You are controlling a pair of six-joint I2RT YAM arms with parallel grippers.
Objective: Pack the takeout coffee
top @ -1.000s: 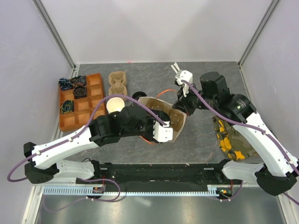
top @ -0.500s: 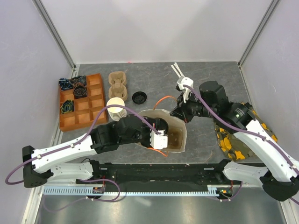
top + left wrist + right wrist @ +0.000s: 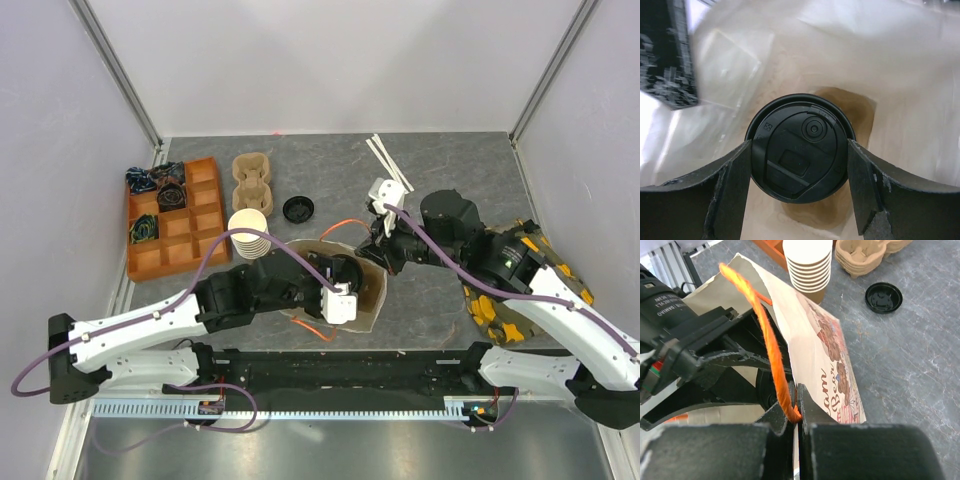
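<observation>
left gripper: your left gripper (image 3: 799, 172) is clamped on the takeout coffee (image 3: 801, 150), one finger against each side of it.
takeout coffee: upright, down inside the paper bag (image 3: 826, 352).
right gripper: your right gripper (image 3: 797, 415) is pinched together on the bag's orange handle (image 3: 768, 335).
nearby: a stack of cups (image 3: 807, 262) stands just behind the bag, with a loose lid (image 3: 883, 296) on the table beside them.

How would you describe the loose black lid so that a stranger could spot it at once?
Find the orange tray at the left of the table. Right of it stand a pulp carrier and a cup stack; right of those lies the lid. It is the only flat black disc on bare tabletop, with no cup under it.
</observation>
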